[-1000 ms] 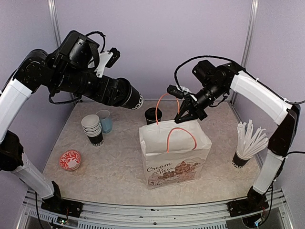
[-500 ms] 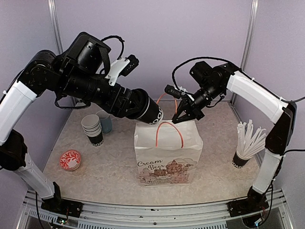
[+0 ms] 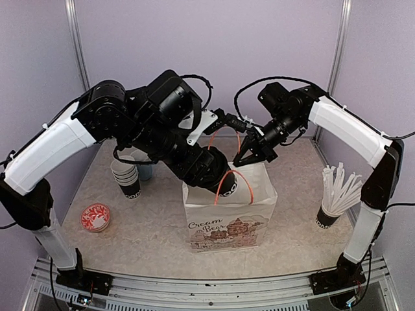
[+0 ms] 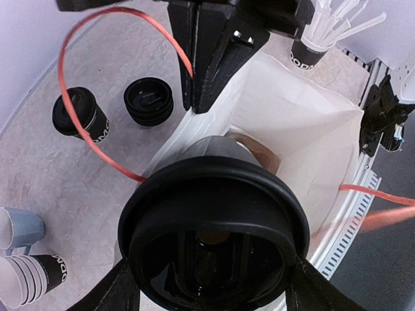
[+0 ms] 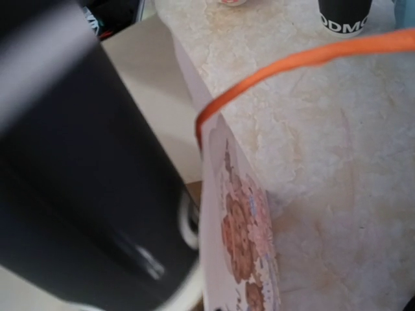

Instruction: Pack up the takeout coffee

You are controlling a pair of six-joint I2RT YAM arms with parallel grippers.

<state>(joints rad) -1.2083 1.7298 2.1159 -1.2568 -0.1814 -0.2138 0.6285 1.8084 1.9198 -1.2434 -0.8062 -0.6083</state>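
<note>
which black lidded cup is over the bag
The black lidded paper cup gripped by the left hand; the other one stands on the table.

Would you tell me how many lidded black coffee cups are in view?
2. One lidded cup is held by the left end effector over the paper bag; a second cup stands on the table beside it. More may hide inside.
</note>
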